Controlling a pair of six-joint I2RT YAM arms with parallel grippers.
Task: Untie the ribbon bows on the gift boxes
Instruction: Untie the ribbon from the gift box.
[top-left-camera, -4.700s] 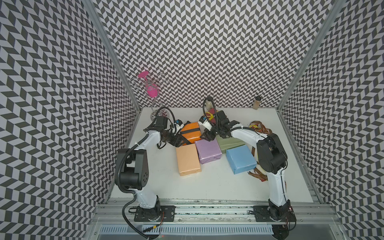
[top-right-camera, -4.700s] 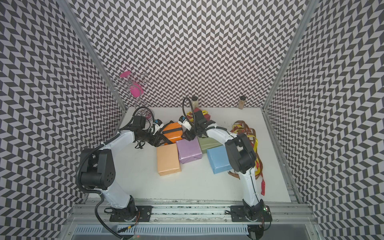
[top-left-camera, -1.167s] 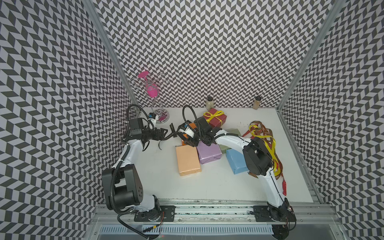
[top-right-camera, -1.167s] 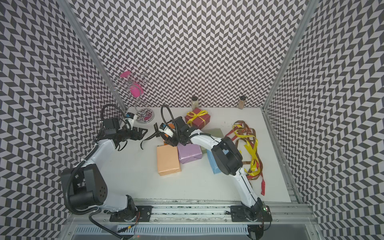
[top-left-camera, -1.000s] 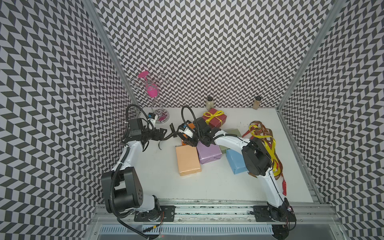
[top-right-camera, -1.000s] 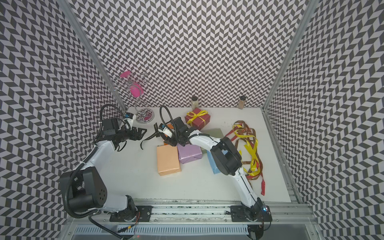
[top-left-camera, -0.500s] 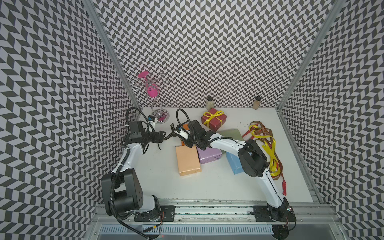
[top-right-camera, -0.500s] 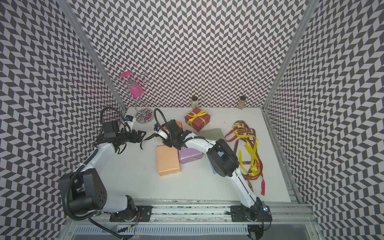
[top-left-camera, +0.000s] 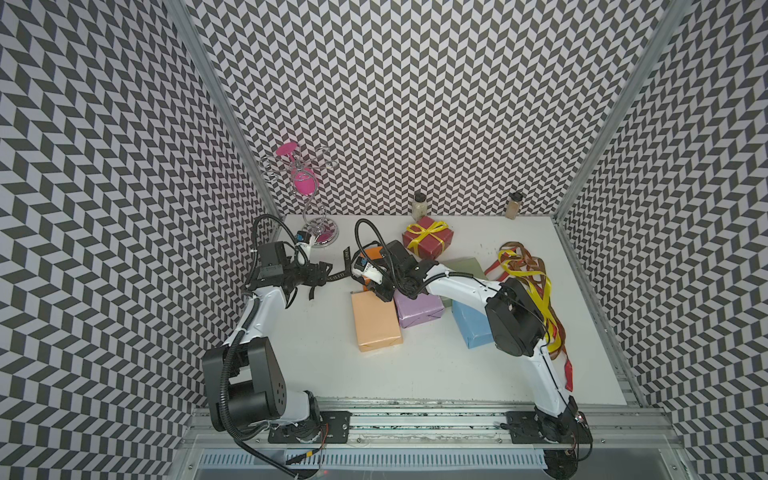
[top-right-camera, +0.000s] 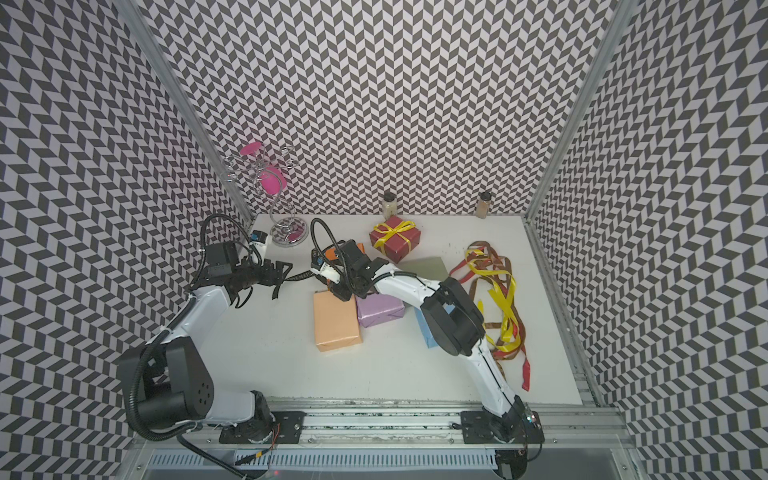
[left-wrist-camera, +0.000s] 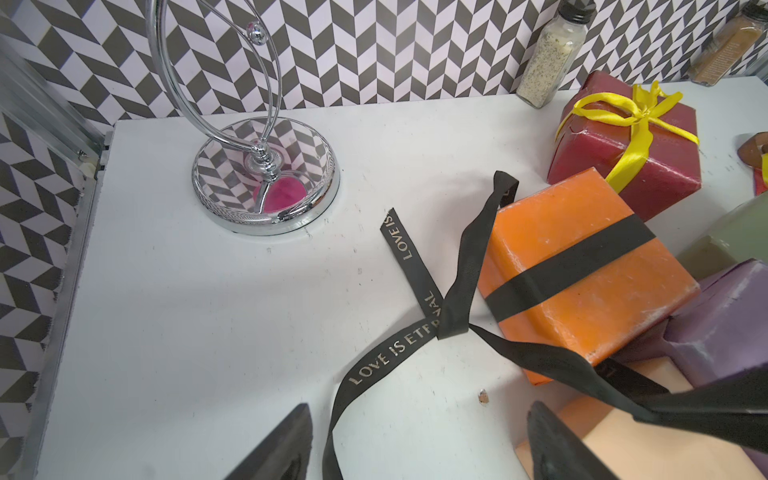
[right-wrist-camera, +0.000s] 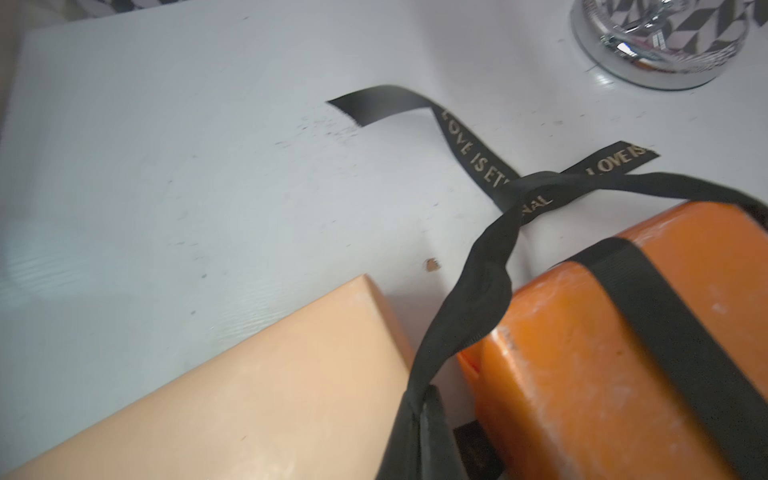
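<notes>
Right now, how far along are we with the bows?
Done: the peach box, lilac box, blue box and sage box lie bare, loose ribbons heaped beside them. In hand: the right claw is shut on the black ribbon, knotted beside the orange box it wraps; the left claw is open. Left: the yellow bow on the dark red box.

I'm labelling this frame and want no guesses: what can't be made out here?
Orange box: mostly covered by the right arm in both top views.
Right gripper: shut on the black ribbon, but mostly cut off by the right wrist view's edge.
Ribbon lettering: too small in the top views; the knot hides some letters in both wrist views.
Blue box, green box: partly behind the right arm in the top views.
</notes>
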